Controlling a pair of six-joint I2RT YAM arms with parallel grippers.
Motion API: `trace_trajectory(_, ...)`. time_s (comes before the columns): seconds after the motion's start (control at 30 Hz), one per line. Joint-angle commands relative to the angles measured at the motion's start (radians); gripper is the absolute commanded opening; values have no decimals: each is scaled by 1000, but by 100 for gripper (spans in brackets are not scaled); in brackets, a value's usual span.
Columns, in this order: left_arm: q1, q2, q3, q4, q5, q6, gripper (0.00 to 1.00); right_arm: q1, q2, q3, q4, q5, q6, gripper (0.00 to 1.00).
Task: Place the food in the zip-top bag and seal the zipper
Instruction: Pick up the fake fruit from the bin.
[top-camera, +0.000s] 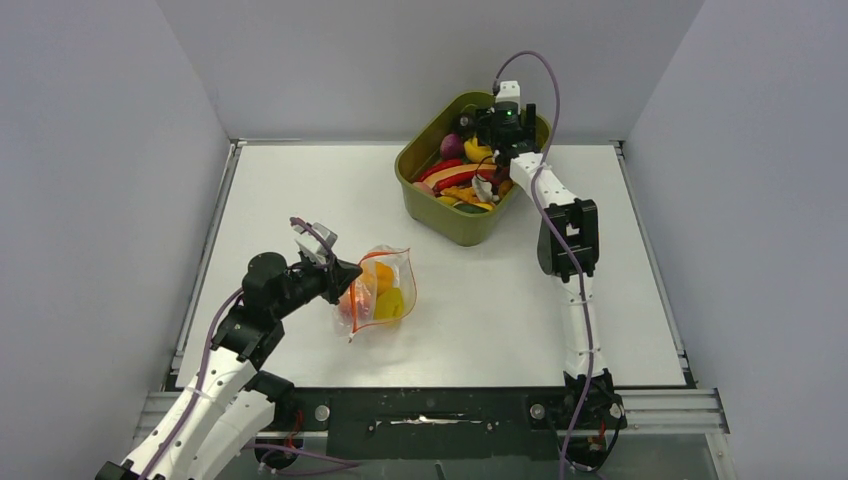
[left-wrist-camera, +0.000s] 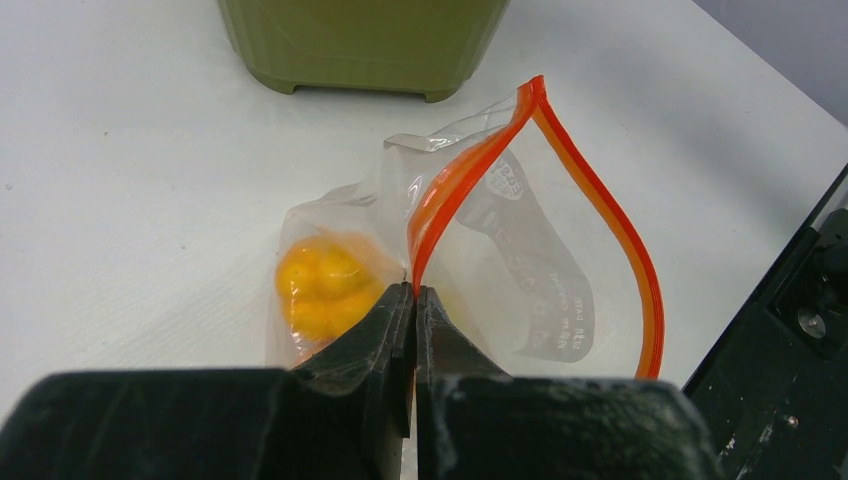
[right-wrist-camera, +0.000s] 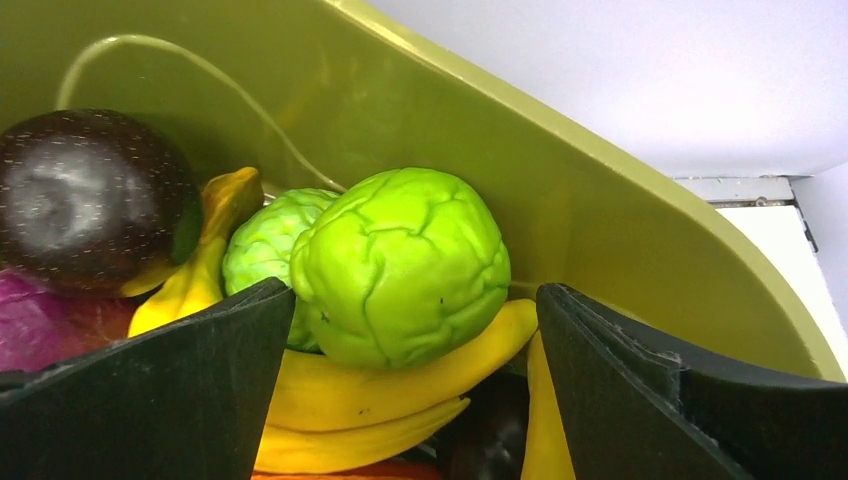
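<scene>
The zip-top bag (top-camera: 380, 290) lies left of the table's middle, its mouth gaping toward the arm bases. My left gripper (left-wrist-camera: 414, 292) is shut on the bag's near mouth edge, right at the orange-red zipper (left-wrist-camera: 610, 230). Yellow and orange food (left-wrist-camera: 320, 285) shows through the clear plastic. My right gripper (right-wrist-camera: 415, 290) hangs open inside the olive tub (right-wrist-camera: 450, 110), its fingers either side of a wrinkled green fruit (right-wrist-camera: 400, 265) resting on yellow bananas (right-wrist-camera: 390, 380). Neither finger visibly touches the fruit.
The tub (top-camera: 425, 205) stands at the back of the table, right of centre, filled with several more toy foods, among them a dark round fruit (right-wrist-camera: 95, 200) and a purple piece (right-wrist-camera: 40, 320). Its curved wall rises close behind the right fingers.
</scene>
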Motion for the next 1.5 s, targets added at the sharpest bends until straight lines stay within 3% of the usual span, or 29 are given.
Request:
trace_trajectory(0.0,-5,-1,10,42,15,15,0,-13,12,54,106,16,-13,93)
trace_trajectory(0.13,-5,0,9,43,15,16,0,-14,3,30,131,-3,-24,71)
trace_trajectory(0.27,-5,0,9,44,16,15,0,-14,-26,-8,159,-23,-35,60)
trace_trajectory(0.53,-5,-1,10,43,16,15,0,-14,-105,-85,185,-66,-58,57)
trace_trajectory(0.97,-4,-13,10,44,25,-1,0,-7,-343,-365,235,-219,-75,48)
trace_trajectory(1.47,-5,-4,21,81,25,-125,0,7,-798,-747,182,-445,30,45)
